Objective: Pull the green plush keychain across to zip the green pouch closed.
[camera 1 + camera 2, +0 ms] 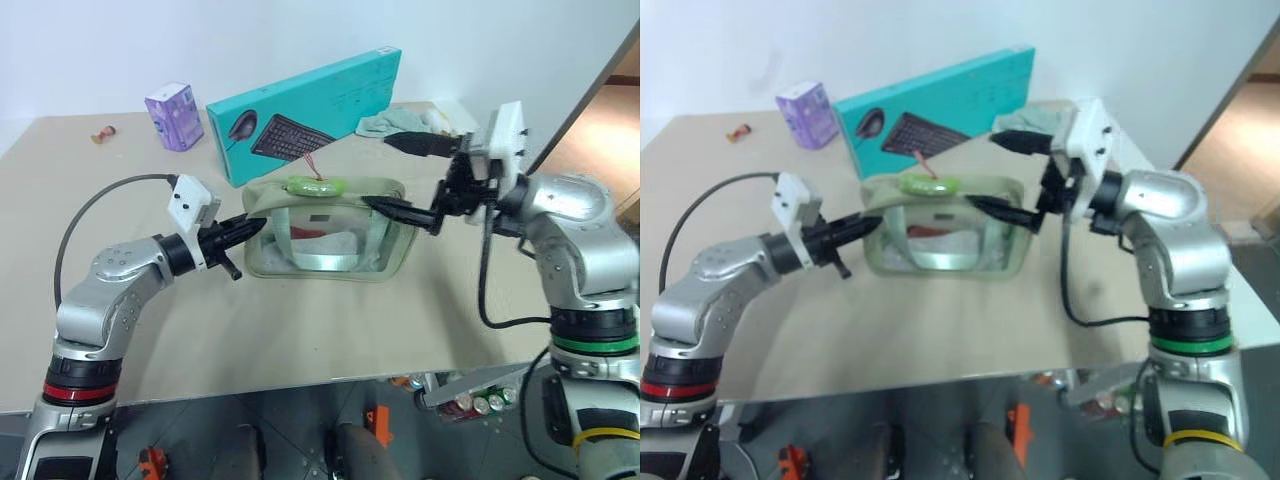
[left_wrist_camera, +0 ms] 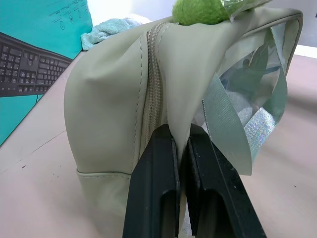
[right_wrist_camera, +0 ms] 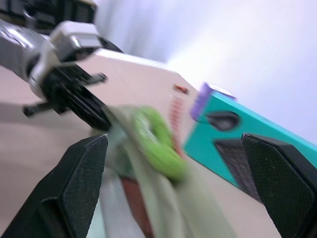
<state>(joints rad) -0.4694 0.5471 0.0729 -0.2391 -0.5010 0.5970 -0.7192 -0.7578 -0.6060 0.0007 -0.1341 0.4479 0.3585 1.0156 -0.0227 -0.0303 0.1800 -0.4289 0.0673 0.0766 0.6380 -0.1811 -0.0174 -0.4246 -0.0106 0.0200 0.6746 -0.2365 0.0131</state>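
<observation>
The green pouch (image 1: 385, 245) stands in the middle of the table, with the green plush keychain (image 1: 315, 186) lying on its top near the middle of the zipper. My left gripper (image 1: 256, 223) is shut on the fabric at the pouch's left end; the left wrist view shows its fingers (image 2: 158, 168) pinching a fold beside the zipper. At the pouch's right end my right gripper (image 1: 380, 172) is open wide. Its lower finger reaches over the top right corner and its upper finger is raised well above. In the right wrist view the keychain (image 3: 158, 141) lies ahead, between the spread pads.
A teal keyboard box (image 1: 310, 110) stands just behind the pouch. A purple carton (image 1: 175, 115) and a small red object (image 1: 103, 132) lie at the back left, and a pale teal cloth (image 1: 385, 124) at the back right. The table's front edge (image 1: 300, 385) is near.
</observation>
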